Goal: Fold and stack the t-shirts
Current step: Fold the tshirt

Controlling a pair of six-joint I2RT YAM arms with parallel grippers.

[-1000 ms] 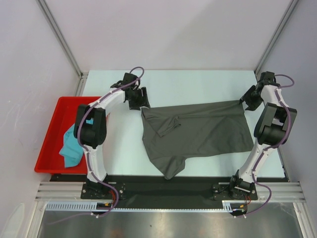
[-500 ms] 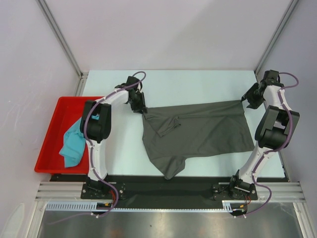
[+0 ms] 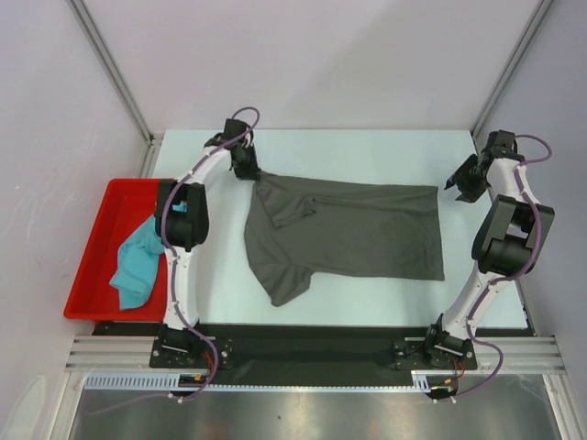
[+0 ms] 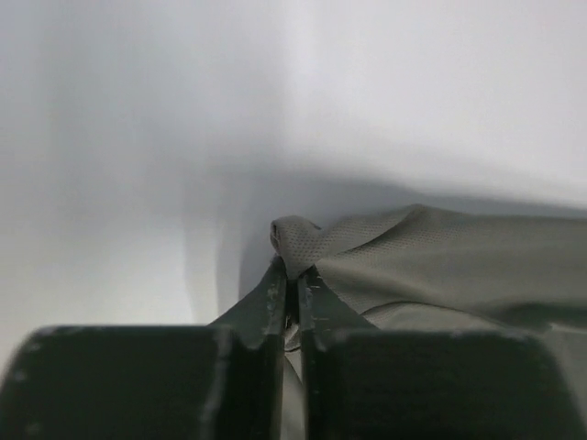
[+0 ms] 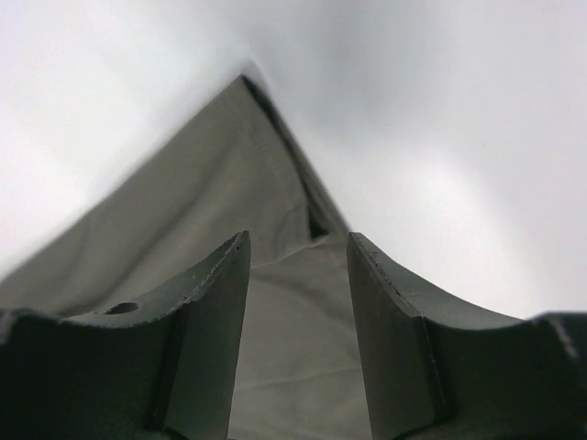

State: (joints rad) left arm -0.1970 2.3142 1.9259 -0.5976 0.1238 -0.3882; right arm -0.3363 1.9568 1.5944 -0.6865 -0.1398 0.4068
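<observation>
Dk grey t-shirt [image 3: 358,229] is being seen lying mostly flat at the centre of the table [image 3: 367,151], hem to the R, 1 sleeve folded over the chest, near-L part bunched. Its far-L corner is being pinched by the L gripper [image 3: 249,171]; in the wrist view a small fold of cloth is being clamped between fingers all but closed. R gripper [image 3: 459,181] is being held just beside the far-R hem corner, fingers about half apart w/ nothing between them; contact w/ cloth cannot be told. Teal t-shirt [image 3: 136,264] is being seen crumpled in the red tray [image 3: 92,247], partly hidden by the L arm. Step judged: grey shirt is being stretched flat ahead of the 1st fold; task judged early, 0 shirts folded. Recommended: far-R corner to be gripped through both layers before any pull; tension to be applied evenly along the far edge, low to the surface, so the small L pinch is not being stripped out; sleeve & bunched part to be smoothed before folding.
</observation>
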